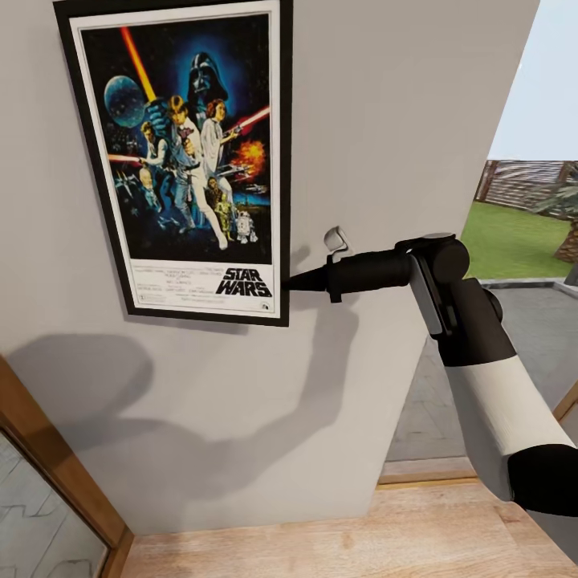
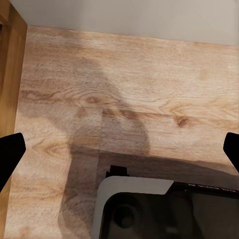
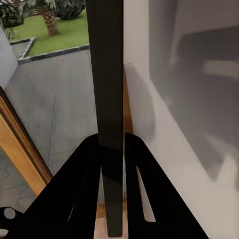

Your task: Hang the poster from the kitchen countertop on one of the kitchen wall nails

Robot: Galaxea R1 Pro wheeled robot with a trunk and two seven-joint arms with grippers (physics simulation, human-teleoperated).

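Black-framed, the poster (image 1: pixel 183 152) is held in front of the pale grey wall (image 1: pixel 385 128), upright with a slight tilt, "STAR WARS" logo at its lower right. The right claw (image 1: pixel 299 280) reaches in from the side and meets the poster's lower right edge. In the right wrist view both fingers (image 3: pixel 87 174) are closed on the thin black frame edge (image 3: pixel 108 99), one on each side. The left claw (image 2: pixel 119 147) hangs over the wooden floor (image 2: pixel 124 89), its two tips (image 2: pixel 11 152) spread wide apart with nothing between them
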